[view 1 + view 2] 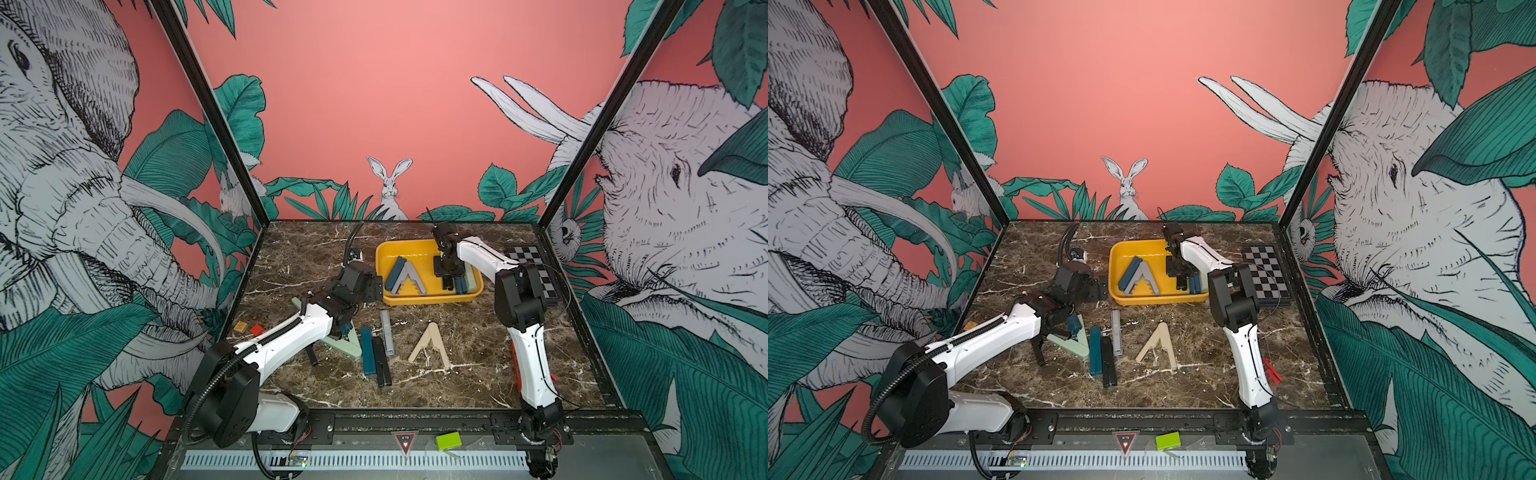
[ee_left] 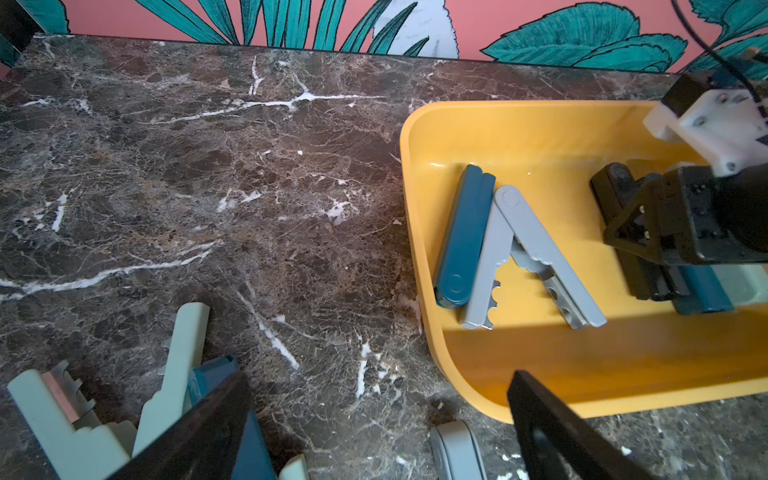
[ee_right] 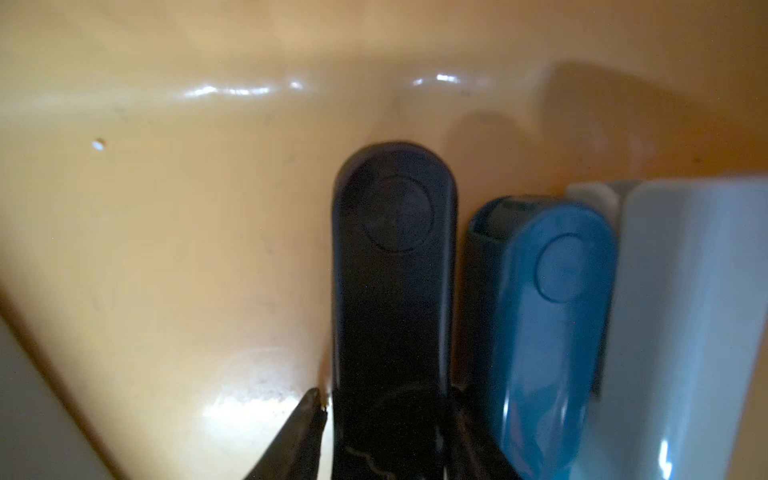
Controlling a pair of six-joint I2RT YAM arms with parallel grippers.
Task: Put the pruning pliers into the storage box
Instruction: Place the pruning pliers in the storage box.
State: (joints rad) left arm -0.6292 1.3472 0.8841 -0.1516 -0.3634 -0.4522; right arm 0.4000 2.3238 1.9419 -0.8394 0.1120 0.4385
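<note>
The yellow storage box stands at the back of the marble table. Inside lie a teal folded pruning pliers, a grey V-shaped one, and a teal one beside a mint one. My right gripper reaches down into the box, its jaws straddling a black pliers that rests on the floor, with a thin gap on one side. My left gripper hangs wide open and empty by the box's near left corner. Mint, teal, black, grey and beige pliers lie on the table.
A chequered board lies right of the box. Small orange and red blocks sit at the left edge. A thin red pliers lies behind the right arm. More teal and black pliers lie under the left arm.
</note>
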